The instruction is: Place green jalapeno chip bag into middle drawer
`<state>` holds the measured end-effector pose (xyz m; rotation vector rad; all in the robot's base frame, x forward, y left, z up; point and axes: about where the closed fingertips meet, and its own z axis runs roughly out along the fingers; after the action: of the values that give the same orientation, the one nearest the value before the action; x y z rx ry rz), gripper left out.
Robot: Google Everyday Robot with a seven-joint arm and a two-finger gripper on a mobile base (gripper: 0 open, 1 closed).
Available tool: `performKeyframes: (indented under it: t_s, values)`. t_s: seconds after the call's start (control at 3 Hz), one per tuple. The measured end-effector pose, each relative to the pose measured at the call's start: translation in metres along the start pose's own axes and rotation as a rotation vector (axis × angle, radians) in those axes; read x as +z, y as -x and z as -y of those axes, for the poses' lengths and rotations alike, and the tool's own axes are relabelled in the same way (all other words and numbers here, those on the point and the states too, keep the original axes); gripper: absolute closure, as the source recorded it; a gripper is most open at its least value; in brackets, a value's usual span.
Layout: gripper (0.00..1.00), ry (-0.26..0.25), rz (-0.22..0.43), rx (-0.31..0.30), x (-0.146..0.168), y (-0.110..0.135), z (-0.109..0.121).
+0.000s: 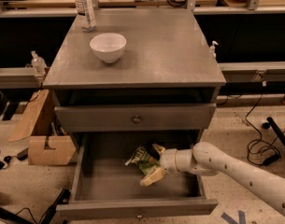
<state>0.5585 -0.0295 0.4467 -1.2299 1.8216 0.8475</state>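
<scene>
Two pale fingers [151,177] of the gripper [151,164] stand open at the crinkled foil green jalapeno chip bag [139,157] inside the flat-floored middle drawer [100,181].

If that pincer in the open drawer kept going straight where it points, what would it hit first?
The pincer, inside the middle drawer, points left. The green jalapeno chip bag lies right at its tip, so that comes first; beyond it, probably the drawer's left wall.

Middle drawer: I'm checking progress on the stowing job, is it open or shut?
Open. The middle drawer is pulled out, bare grey floor showing; the end effector reaches inside it at the green jalapeno chip bag.
</scene>
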Motion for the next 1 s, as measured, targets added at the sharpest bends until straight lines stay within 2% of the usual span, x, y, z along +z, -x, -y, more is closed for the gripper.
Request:
performKeyframes:
  t_s: [0.33,0.67,1.0]
  values:
    - [0.00,0.002,0.000,0.000,0.000,0.000,0.000]
    - [0.00,0.029,-0.015,-0.007,-0.029,0.014,-0.012]
    - [0.00,0.070,-0.054,-0.034,-0.121,0.056,-0.054]
